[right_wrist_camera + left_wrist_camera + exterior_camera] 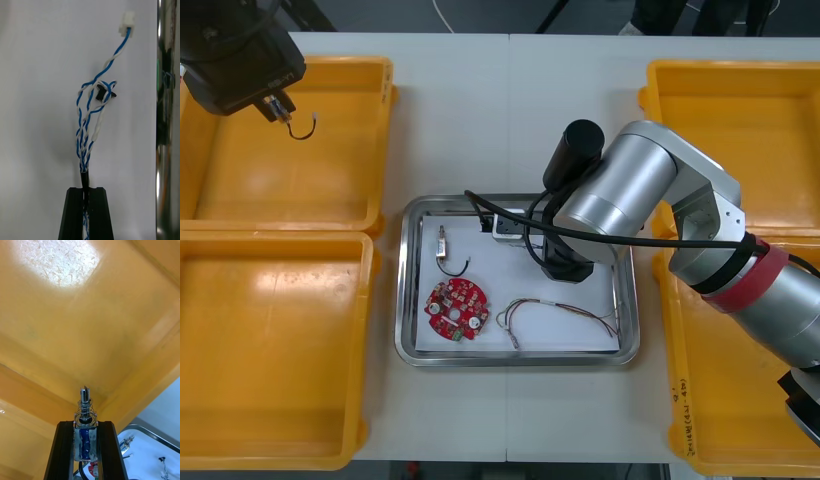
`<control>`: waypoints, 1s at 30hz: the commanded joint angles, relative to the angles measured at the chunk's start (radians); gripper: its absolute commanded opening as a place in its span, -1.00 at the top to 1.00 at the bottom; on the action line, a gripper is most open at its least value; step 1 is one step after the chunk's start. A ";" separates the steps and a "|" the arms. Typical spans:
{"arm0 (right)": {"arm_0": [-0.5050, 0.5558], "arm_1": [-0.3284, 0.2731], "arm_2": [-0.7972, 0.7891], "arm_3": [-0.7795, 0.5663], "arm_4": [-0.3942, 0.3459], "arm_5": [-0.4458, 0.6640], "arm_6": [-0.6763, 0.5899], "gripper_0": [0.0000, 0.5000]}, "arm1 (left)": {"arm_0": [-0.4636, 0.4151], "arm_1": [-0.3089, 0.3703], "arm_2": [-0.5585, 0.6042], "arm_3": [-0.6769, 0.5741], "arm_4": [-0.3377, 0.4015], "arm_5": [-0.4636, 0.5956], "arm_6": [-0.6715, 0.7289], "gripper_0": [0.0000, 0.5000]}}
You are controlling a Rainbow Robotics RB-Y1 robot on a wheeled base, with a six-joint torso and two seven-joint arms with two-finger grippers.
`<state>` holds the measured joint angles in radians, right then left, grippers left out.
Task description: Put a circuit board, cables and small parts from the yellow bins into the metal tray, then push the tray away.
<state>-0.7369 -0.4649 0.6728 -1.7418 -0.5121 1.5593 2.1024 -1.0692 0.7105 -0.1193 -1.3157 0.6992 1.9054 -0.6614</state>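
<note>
Release should come low: right gripper point(86, 189) pinches the blue and white cable point(87, 127) over the tray point(167, 180); left gripper point(85, 423) pinches a small metal part point(85, 407) above a yellow bin point(75, 333).

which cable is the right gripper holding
The twisted blue and white cable, in the right gripper over the tray; the cable beside the circuit board lies loose. The left gripper holds a small metal part over a yellow bin.
</note>
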 commanded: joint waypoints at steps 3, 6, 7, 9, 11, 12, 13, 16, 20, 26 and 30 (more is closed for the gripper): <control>-0.038 -0.009 0.033 0.001 0.018 -0.061 0.039 -0.95 | -0.008 0.046 0.020 -0.079 0.080 0.014 0.014 0.99; -0.038 -0.011 0.033 0.001 0.020 -0.061 0.039 -1.00 | -0.008 0.046 0.004 -0.112 0.105 0.014 0.011 1.00; -0.038 -0.011 0.033 0.001 0.020 -0.061 0.039 -1.00 | -0.008 0.046 -0.002 -0.125 0.112 0.014 0.011 1.00; -0.038 -0.012 0.031 0.001 0.021 -0.061 0.039 -1.00 | -0.008 0.046 -0.011 -0.135 0.134 0.014 0.009 1.00; -0.039 -0.012 0.030 0.001 0.021 -0.061 0.039 -1.00 | -0.008 0.046 -0.017 -0.145 0.141 0.014 0.006 0.99; -0.039 -0.014 0.021 0.001 0.021 -0.061 0.041 -1.00 | -0.008 0.046 -0.031 -0.160 0.151 0.014 0.006 0.99; -0.039 -0.014 0.019 0.001 0.021 -0.061 0.041 -1.00 | -0.008 0.046 -0.036 -0.163 0.152 0.014 0.005 0.99; -0.039 -0.012 0.002 -0.015 0.021 -0.048 0.034 -1.00 | -0.008 0.046 -0.065 -0.177 0.164 0.014 0.002 0.99; -0.038 -0.009 -0.033 -0.045 0.018 0.001 0.027 -1.00 | -0.008 0.044 -0.074 -0.181 0.183 0.014 0.000 1.00; -0.038 0.005 -0.091 -0.101 0.011 0.102 0.022 -1.00 | -0.008 0.041 -0.075 -0.181 0.198 0.014 -0.004 1.00; -0.038 0.022 -0.156 -0.173 0.012 0.239 0.014 -1.00 | -0.008 0.041 -0.075 -0.183 0.204 0.014 -0.003 1.00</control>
<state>-0.7398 -0.4645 0.5909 -1.8382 -0.4984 1.7358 2.1036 -1.0692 0.7128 -0.1882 -1.4665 0.8903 1.9113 -0.6614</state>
